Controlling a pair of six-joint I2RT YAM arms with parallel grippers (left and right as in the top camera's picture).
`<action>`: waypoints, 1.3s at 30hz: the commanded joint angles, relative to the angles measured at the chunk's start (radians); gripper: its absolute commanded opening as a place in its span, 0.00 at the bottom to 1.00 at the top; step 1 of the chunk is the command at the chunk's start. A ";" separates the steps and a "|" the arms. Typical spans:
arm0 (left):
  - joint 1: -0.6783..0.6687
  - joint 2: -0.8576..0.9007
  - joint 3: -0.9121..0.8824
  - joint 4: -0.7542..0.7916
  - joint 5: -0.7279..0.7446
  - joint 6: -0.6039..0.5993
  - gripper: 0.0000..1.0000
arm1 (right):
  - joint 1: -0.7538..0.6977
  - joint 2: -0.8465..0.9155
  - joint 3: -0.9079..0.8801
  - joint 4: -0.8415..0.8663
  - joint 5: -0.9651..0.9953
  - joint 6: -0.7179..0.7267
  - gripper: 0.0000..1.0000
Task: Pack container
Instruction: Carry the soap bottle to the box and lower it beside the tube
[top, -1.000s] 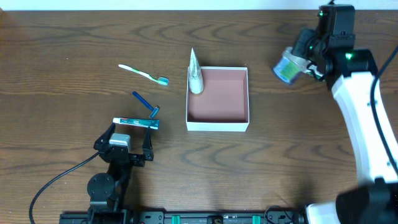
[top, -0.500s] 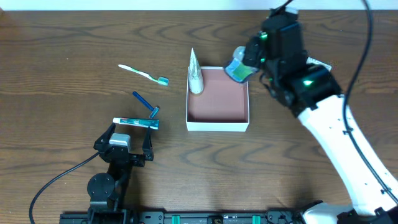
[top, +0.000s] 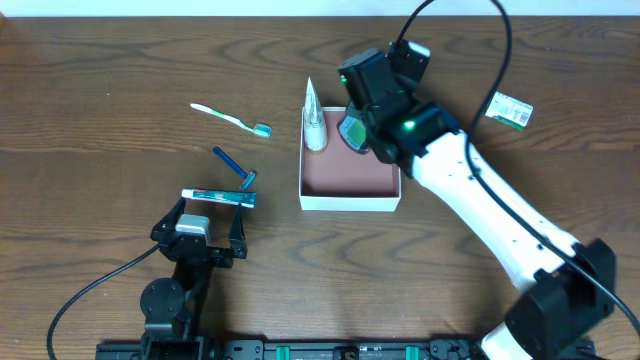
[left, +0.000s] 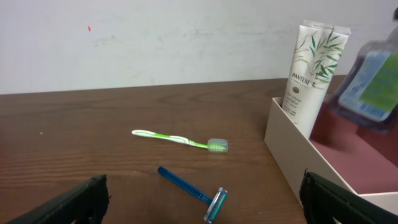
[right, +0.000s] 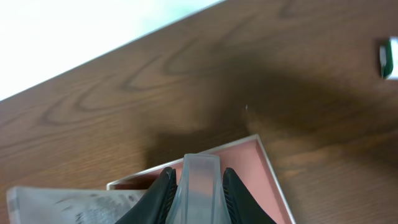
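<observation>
Overhead, right jaws: the right gripper (top: 352, 130) is closed on a small blue-tinted bottle (top: 353, 132) with a green label.
Right wrist view: both fingers (right: 160, 190) press against the bottle's clear cap (right: 200, 183), one on each side.
Bottle position: it hangs over the far part of the container (top: 350, 203), above the reddish-brown floor; whether it touches the floor cannot be told.
Change, right arm: a second ago it held the bottle to the right of the box; it has since swung left and now reaches over the box.
Left jaws: the left gripper (top: 205, 212) stands wide open and holds nothing, unmoved at the near left.
Container: white-walled square box at mid-table, in the same spot as before.
Tube: a white Pantene tube (top: 314, 120) stands at the container's far left corner, unchanged.
Left of the box: a green-and-white toothbrush (top: 232, 119), a blue razor (top: 235, 167) and a blue-and-white packet (top: 218, 196) lie where they lay.
Far right: a small green packet (top: 510, 109) now shows in full on the table (top: 100, 60), well apart from the box.
</observation>
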 joint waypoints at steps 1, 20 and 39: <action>-0.001 -0.005 -0.018 -0.034 0.007 0.014 0.98 | 0.017 0.027 0.013 0.011 0.090 0.131 0.01; -0.001 -0.005 -0.018 -0.034 0.007 0.014 0.98 | 0.051 0.169 0.013 0.156 0.137 0.215 0.01; -0.001 -0.005 -0.018 -0.034 0.007 0.014 0.98 | 0.051 0.199 0.013 0.235 0.066 0.184 0.26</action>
